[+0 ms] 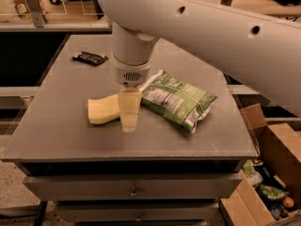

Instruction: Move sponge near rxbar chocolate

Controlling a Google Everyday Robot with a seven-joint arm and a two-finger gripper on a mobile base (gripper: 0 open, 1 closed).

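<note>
The pale yellow sponge (101,110) lies on the grey table (56,126), left of centre. The rxbar chocolate (90,58), a flat dark bar, lies at the table's far left. My gripper (129,117) hangs from the big white arm and points down over the sponge's right end, hiding that end.
A green-and-white snack bag (176,98) lies just right of the gripper. An open cardboard box (270,173) with several items stands on the floor at the right. Drawers run below the table's front edge. A shelf with clutter lies behind the table.
</note>
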